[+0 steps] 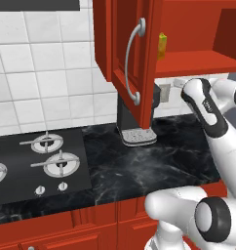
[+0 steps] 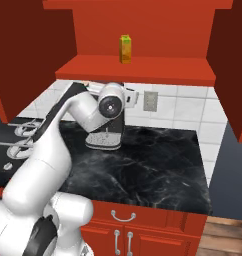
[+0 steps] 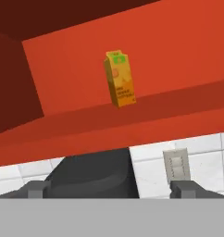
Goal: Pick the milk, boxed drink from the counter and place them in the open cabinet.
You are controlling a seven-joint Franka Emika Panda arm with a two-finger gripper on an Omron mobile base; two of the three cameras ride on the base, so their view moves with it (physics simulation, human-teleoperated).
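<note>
The boxed drink [image 2: 125, 49] stands upright on the shelf of the open cabinet [image 2: 138, 70], orange-yellow with a green top. In the left base view the boxed drink [image 1: 162, 46] peeks out past the cabinet door [image 1: 134, 63]. In the hand view the boxed drink [image 3: 120, 78] sits ahead and above, well apart from my gripper [image 3: 109, 189]. The gripper is open, its fingertips [image 3: 36, 187] wide apart with nothing between them. It hangs below the shelf edge, over the black counter [image 2: 153, 170]. The milk is out of view.
A dark coffee machine [image 1: 137, 122] stands on the counter [image 1: 149, 161] right under the cabinet, just ahead of my hand. A wall outlet [image 2: 150, 100] sits on the tiles behind it. The stove [image 1: 37, 166] lies to the left. A second cabinet door [image 2: 233, 65] hangs open on the right.
</note>
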